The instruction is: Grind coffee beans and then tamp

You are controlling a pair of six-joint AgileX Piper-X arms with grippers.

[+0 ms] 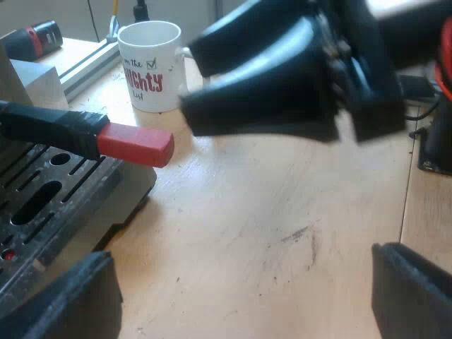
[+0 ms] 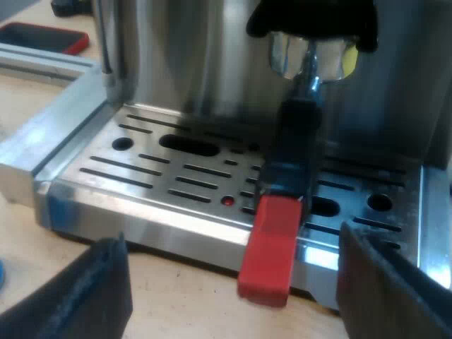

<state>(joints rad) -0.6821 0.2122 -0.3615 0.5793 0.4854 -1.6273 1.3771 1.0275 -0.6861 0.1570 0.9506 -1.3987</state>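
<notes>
The metal holder (image 2: 311,56) is locked into the espresso machine's front (image 2: 183,49). Its dark handle (image 2: 293,148) reaches out over the drip tray (image 2: 141,169) and ends in a red tip (image 2: 270,247). My right gripper (image 2: 229,282) is open, its fingers standing wide on either side of the red tip without touching it. My left gripper (image 1: 240,282) is open over the bare wooden table, with nothing between its fingers. From there the handle's red end (image 1: 134,145) juts past the tray's edge (image 1: 42,205), and the right arm's gripper (image 1: 282,85) hovers close to it.
A white mug (image 1: 150,65) with red lettering stands on the table beyond the red end. A black and red object (image 1: 32,39) lies further off, by an aluminium rail (image 1: 88,67). A flat red-edged object (image 2: 42,35) lies beside the machine.
</notes>
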